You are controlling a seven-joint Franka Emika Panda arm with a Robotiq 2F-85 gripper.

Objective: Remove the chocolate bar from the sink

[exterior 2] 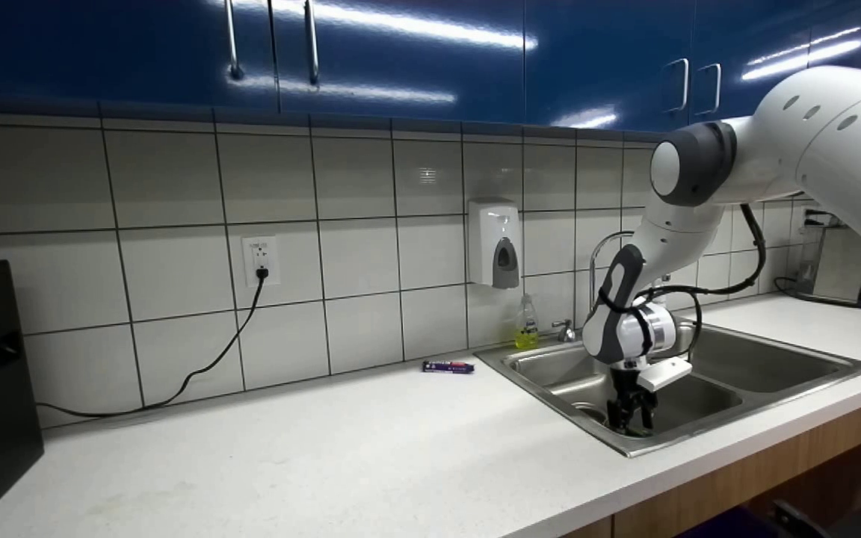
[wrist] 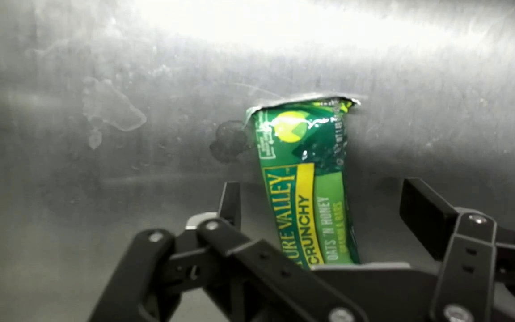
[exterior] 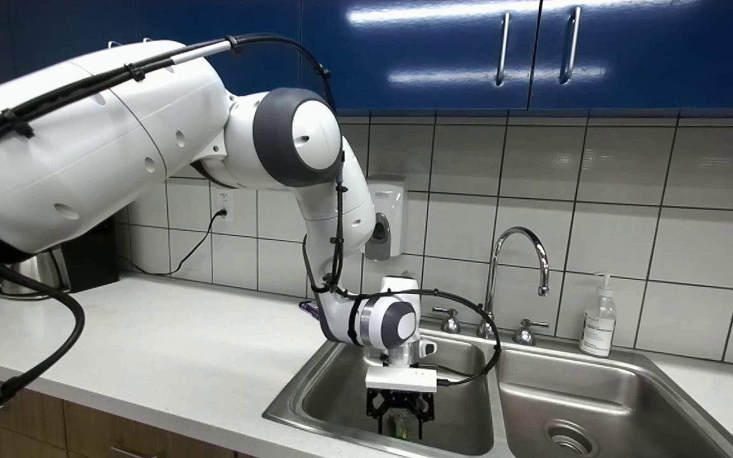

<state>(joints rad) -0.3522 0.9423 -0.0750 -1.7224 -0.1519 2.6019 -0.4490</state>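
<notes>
The granola bar (wrist: 304, 179) is a green packet with yellow bands and lettering. It lies on the floor of the stainless-steel sink (wrist: 105, 201) in the wrist view, its lower end hidden behind the gripper. My gripper (wrist: 329, 212) is open, one finger on each side of the bar with a gap on both sides. In an exterior view the gripper (exterior: 400, 427) is down in the left basin of the sink (exterior: 499, 407), and the bar (exterior: 399, 422) shows between its fingers. The gripper (exterior 2: 631, 418) is also inside the sink (exterior 2: 550, 403) in an exterior view.
A curved chrome faucet (exterior: 519, 231) and handles stand behind the sink, with a pump bottle (exterior: 597, 327) beside them. A wall dispenser (exterior: 387, 216) hangs behind the arm. A small purple packet (exterior 2: 448, 367) lies on the white counter (exterior 2: 311, 448). Sink walls surround the gripper.
</notes>
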